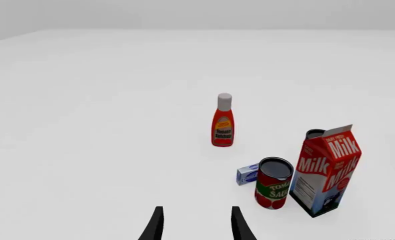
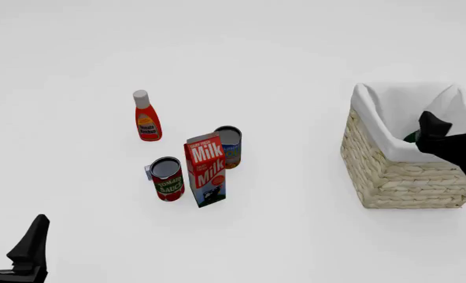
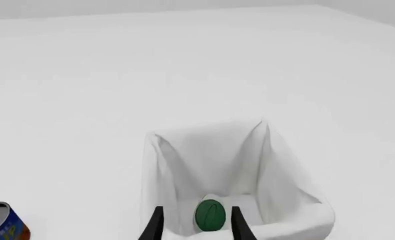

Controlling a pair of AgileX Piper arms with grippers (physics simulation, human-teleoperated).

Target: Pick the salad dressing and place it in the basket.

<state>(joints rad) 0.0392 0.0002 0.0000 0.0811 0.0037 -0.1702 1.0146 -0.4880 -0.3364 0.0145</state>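
The salad dressing sits inside the basket. In the right wrist view only its dark green cap and a bit of pale body show against the white lining. In the front view a sliver of green peeks past the rim. My right gripper hovers over the basket, open, its fingers wide on either side of the cap and apart from it. My left gripper is open near the table's front left corner, holding nothing, also seen as the left gripper in its own wrist view.
Left of centre stand a red bottle with a white cap, a milk carton, a tomato sauce can, a blue-labelled can and a small blue-white box behind the sauce can.
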